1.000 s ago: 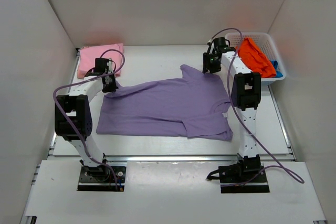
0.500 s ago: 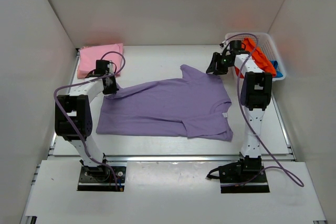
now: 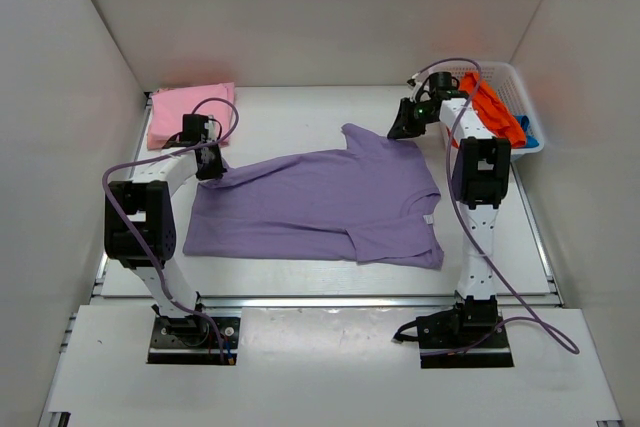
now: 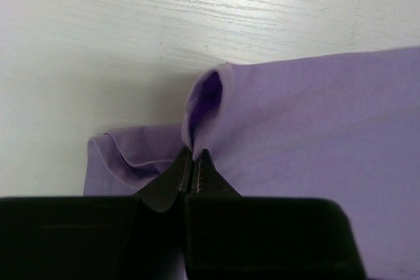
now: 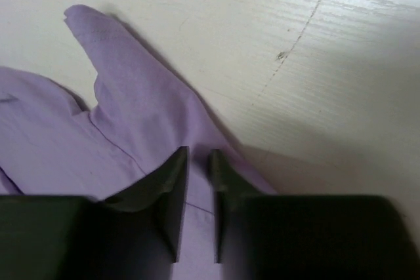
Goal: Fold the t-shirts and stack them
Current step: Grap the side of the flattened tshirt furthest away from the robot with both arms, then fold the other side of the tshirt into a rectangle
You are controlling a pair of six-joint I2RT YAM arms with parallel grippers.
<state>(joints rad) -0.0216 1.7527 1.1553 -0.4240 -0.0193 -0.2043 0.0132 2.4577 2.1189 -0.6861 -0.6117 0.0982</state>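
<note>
A lavender purple t-shirt (image 3: 320, 207) lies spread flat on the table, its hem to the left. My left gripper (image 3: 212, 169) is shut on a pinched fold at that shirt's far left edge (image 4: 203, 96), fingertips together (image 4: 194, 155). My right gripper (image 3: 400, 127) sits low at the shirt's far right sleeve. In the right wrist view its jaws (image 5: 199, 155) stand a narrow gap apart over the sleeve cloth (image 5: 131, 122), which looks flat between them. A folded pink t-shirt (image 3: 190, 112) rests at the back left. An orange t-shirt (image 3: 490, 107) and a blue one (image 3: 527, 135) lie in the basket.
The white lattice basket (image 3: 520, 75) stands at the back right, close beside the right arm. White walls enclose the table on three sides. Purple cables loop from both arms.
The right gripper has stayed at the shirt's sleeve, and its jaws have narrowed from wide apart. The left gripper has kept its hold and place.
</note>
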